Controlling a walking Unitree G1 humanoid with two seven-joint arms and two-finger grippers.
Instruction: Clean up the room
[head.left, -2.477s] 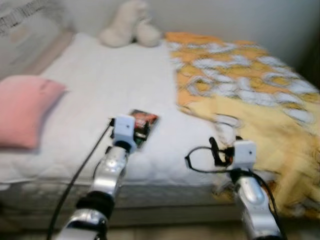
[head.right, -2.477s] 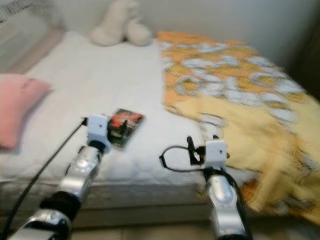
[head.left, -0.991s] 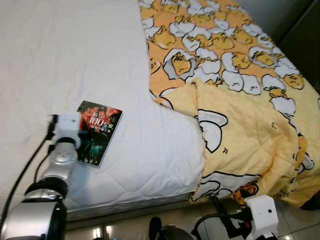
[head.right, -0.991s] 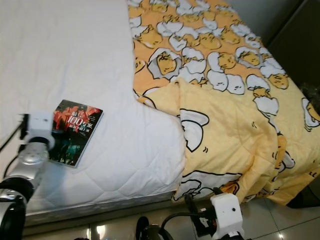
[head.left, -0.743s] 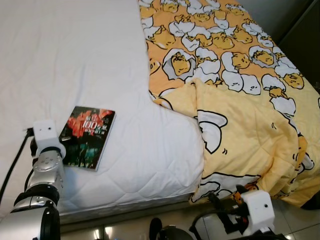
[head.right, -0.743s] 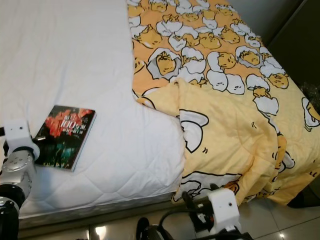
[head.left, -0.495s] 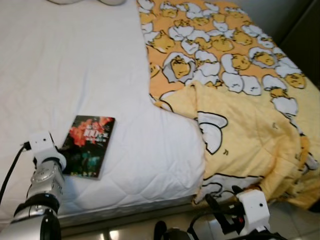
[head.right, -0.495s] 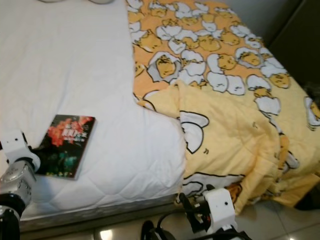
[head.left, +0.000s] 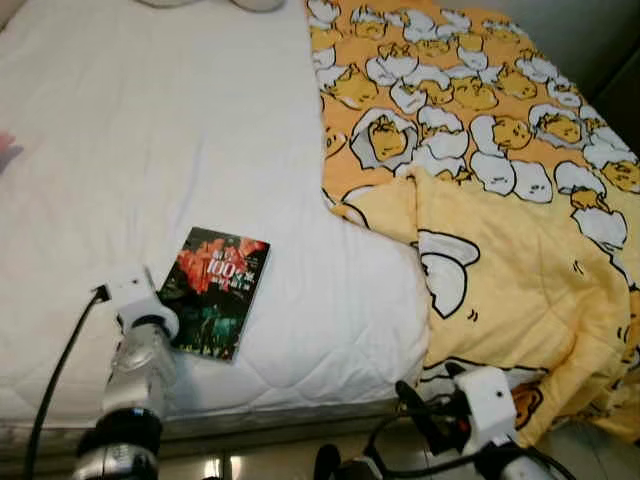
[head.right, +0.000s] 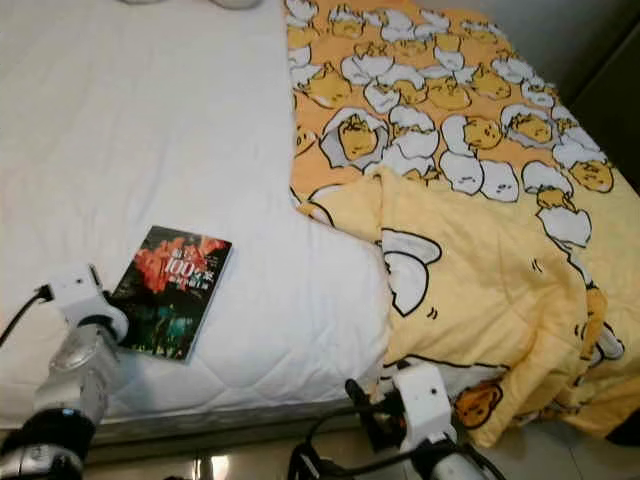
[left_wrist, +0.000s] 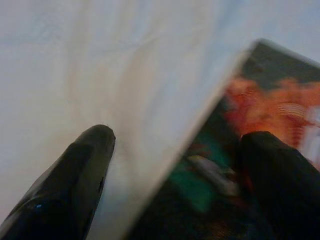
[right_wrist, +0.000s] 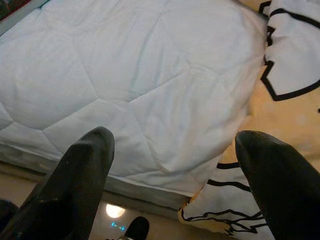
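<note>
A dark book with a red and green cover lies flat on the white bed, near its front edge. My left gripper is open right at the book's near left corner: one finger rests over the sheet and the other over the cover. From the head, its white wrist block hides the fingers. My right gripper hangs open just in front of the bed's front edge, facing the mattress corner, with nothing between its fingers.
A yellow and orange duvet with a cartoon print covers the bed's right half and spills over the front right corner towards the shiny floor. A cream soft toy lies at the head of the bed.
The camera has swung, shifting the scene to the right. My left gripper has closed in on the book's near left corner. The right arm stays in front of the bed.
</note>
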